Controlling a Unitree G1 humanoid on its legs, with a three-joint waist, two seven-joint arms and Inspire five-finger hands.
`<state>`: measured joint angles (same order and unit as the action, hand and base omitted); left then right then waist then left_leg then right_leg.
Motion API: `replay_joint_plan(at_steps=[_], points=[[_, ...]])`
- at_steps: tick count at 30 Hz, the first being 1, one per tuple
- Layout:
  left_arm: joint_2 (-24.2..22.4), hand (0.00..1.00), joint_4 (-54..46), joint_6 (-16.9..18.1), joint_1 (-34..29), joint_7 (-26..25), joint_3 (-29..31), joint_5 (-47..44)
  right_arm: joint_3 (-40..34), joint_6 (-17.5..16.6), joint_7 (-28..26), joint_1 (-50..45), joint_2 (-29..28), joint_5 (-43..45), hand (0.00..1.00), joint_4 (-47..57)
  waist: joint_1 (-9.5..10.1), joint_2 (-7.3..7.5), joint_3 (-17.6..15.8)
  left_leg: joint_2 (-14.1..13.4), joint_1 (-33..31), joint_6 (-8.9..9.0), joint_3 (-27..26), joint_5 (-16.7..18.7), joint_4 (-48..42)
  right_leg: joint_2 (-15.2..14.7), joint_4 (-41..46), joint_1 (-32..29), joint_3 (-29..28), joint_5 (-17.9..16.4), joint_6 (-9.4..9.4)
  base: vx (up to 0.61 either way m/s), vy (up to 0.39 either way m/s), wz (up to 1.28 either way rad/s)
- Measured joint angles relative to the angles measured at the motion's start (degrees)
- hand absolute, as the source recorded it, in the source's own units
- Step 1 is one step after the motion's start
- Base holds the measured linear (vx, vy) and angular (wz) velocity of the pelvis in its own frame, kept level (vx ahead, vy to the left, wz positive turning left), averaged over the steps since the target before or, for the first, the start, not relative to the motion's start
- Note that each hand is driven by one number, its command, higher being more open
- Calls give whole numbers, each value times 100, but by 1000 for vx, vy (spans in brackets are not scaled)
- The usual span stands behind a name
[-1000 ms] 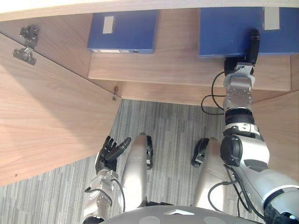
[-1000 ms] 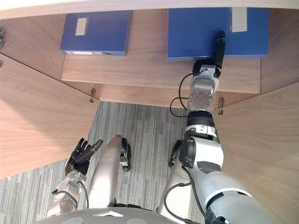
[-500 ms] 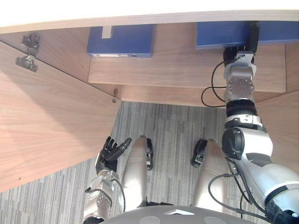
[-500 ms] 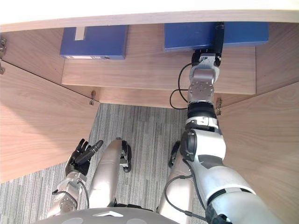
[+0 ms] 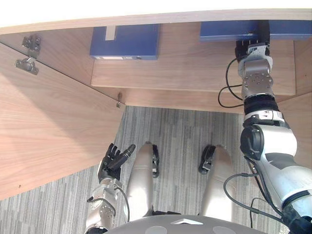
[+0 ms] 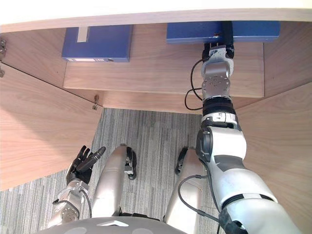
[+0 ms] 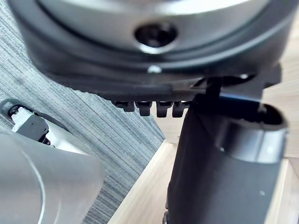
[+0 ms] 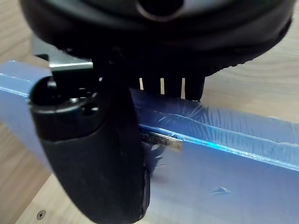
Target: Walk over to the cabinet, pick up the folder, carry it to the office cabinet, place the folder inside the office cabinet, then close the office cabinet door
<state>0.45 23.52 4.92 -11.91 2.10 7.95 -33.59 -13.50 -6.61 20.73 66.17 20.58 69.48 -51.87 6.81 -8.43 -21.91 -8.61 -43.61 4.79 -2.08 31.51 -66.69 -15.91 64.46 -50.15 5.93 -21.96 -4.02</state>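
Your right hand (image 6: 218, 48), thumb and fingers clamped on the folder (image 6: 192, 32), has pushed it deeper along the shelf (image 6: 156, 73), toward the back right corner. Placing looks nearly finished: let go next, then swing the door (image 5: 48, 122). Your left hand (image 5: 113, 158) hangs low, fingers loose.

Shelf (image 5: 185, 68) bare beside second folder (image 5: 126, 41) (open door (image 5: 53, 131) left).

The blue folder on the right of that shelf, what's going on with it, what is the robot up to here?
The robot's right hand reaches onto the cabinet shelf and grips the right blue folder, thumb on its face, fingers past its edge. A second blue folder lies further left on the same shelf. The left hand hangs open, low beside the open left door.
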Motion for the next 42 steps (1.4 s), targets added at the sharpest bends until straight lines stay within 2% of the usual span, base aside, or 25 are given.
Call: replay_joint_plan(at_steps=[1, 2, 26, 34, 42], points=[[0, 100, 0, 0, 0, 1, 0, 0, 20, 3, 0, 6, 1, -7, 0, -1, -4, 0, 0, -1, -3, 1, 0, 0, -3, 0, 5, -6, -1, 0, 0, 0, 0, 0], [0, 100, -1, 0, 0, 7, 0, 0, 75, 5, 0, 24, 2, -77, 100, -1, -14, 0, 0, -2, -12, 1, 0, -1, -12, 1, 20, -20, -6, 0, 1, 0, 0, 0], [5, 100, -79, -5, 2, 95, 218, 1, 329, 229, -61, 242, -35, -174, 100, -50, -51, -4, -2, -52, -149, 11, 29, -14, -210, 53, 156, -140, -34, 20, 38, -3, 0, 0], [3, 100, -78, -8, 11, 94, 222, 3, 218, 222, -269, 192, -481, -365, 100, -48, -66, -4, -2, -108, 8, 26, -56, -6, -205, 129, 194, -98, -137, 28, 53, -9, -9, -7], [13, 100, -45, -9, 19, 106, 218, 3, 47, 204, -416, -579, -956, -392, 100, 11, -57, -4, -2, -195, 206, 69, -102, 50, -199, 213, 170, 57, -166, 21, 53, -16, 1, -6]])
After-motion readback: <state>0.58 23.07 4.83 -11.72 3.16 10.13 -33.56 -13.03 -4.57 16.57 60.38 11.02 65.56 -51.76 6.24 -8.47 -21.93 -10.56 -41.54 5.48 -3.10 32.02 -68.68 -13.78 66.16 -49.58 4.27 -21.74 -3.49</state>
